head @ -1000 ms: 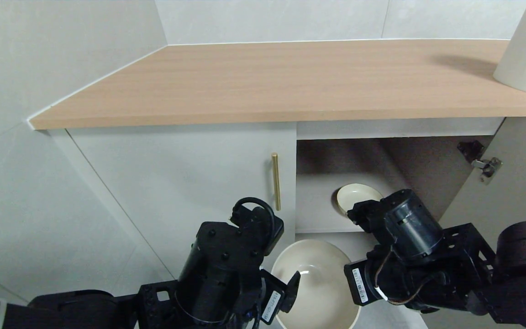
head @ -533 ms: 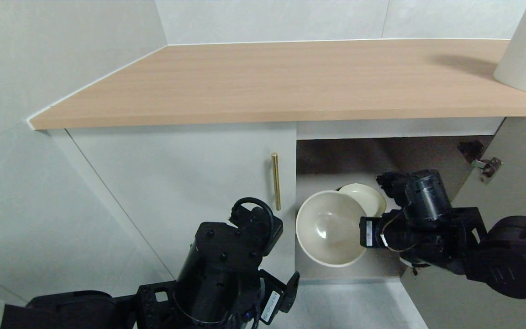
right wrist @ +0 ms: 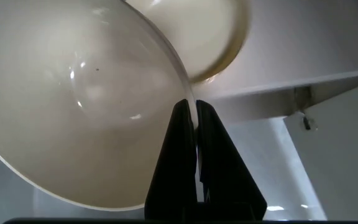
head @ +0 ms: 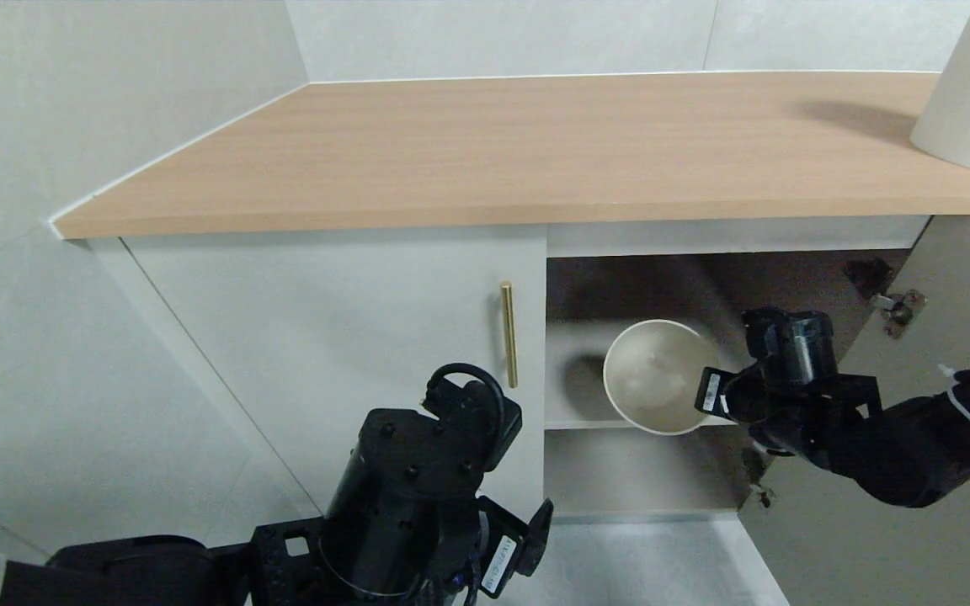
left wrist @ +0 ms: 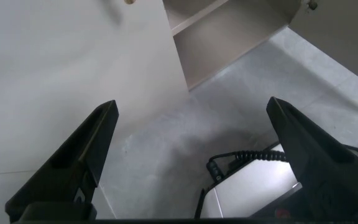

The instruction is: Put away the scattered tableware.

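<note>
Within a second the right tool (head: 706, 394), clamped on the rim of the bowl (head: 649, 379), had carried it from bottom centre up to the cabinet shelf (head: 578, 421) (nearly stowed); the left tool (left wrist: 191, 124) gaped apart.

wood countertop (head: 535, 143) | tiled walls (head: 114, 101) | cabinet (head: 729, 236): left door (head: 325, 337) shut, brass handle (head: 508, 334), right door (head: 965, 286) open | grey floor (left wrist: 229, 124)

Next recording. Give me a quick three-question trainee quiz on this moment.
1. True or false: the left gripper is shut on a spoon.
2. Multiple choice: the right gripper grips the large bowl by its A) rim B) base C) handle.
3. Fill in: the bowl is held at the opening of the ___ under the counter.
Key: 1 false, it is open and holds nothing; 2 A; 3 cabinet.
</note>
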